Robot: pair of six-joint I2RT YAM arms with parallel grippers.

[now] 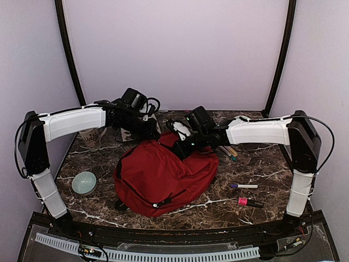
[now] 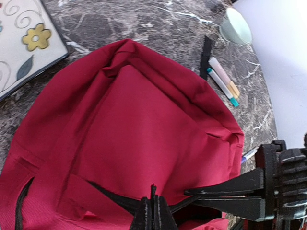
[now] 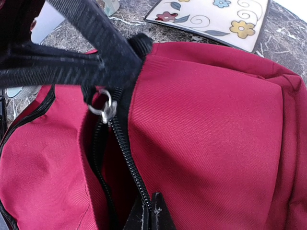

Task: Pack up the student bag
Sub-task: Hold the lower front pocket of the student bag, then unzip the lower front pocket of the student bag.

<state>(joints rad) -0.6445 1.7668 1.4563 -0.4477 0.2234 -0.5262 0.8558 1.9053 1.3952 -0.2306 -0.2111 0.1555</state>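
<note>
The student bag is a dark-red fabric backpack lying in the middle of the marble table, its main zip partly open. My left gripper reaches in from the back left and is shut on a thin black strip at the zip edge of the bag. My right gripper comes from the right and is shut on the black zip teeth along the bag's opening. A silver zip slider sits just above, under the left gripper's black fingers. The bag's inside is dark and shows nothing.
A flowered plate lies just beyond the bag. Pens lie right of the bag, with a purple marker and a pink marker nearer the front right. A cup and a teal bowl stand at the left.
</note>
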